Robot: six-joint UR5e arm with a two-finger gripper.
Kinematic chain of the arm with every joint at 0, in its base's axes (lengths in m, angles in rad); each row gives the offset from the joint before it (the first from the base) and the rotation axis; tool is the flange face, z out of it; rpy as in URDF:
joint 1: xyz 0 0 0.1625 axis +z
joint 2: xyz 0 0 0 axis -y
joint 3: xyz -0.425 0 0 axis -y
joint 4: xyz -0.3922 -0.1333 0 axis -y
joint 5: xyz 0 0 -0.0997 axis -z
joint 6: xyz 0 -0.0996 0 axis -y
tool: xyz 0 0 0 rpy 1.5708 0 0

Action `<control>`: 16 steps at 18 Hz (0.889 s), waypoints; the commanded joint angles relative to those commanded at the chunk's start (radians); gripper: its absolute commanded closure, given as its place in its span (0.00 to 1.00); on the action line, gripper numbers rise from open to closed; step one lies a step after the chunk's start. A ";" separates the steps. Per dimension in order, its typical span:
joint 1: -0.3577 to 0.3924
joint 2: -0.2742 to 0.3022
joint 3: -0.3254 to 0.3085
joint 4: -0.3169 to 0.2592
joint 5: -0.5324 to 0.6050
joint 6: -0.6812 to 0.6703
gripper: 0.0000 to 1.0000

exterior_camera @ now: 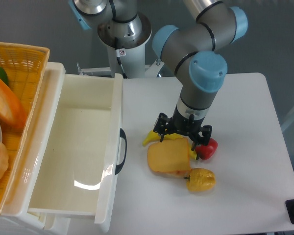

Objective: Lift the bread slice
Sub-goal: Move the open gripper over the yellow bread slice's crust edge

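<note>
The bread slice [169, 157] is lying partly on top of the banana, with the claw [182, 138] hanging spread wide well above its 12 o'clock edge, gripping nothing. It is probably light, stiff and smooth; pinching across opposite crust edges is looking safest, clear of the red pepper [207, 148] at 3 o'clock.
</note>
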 joint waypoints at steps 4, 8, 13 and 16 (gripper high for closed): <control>0.011 -0.026 -0.024 0.003 -0.002 0.000 0.00; 0.015 -0.045 -0.035 0.037 -0.003 -0.023 0.00; 0.040 -0.083 -0.022 0.040 -0.002 -0.014 0.00; 0.080 -0.120 0.006 0.066 -0.002 0.005 0.00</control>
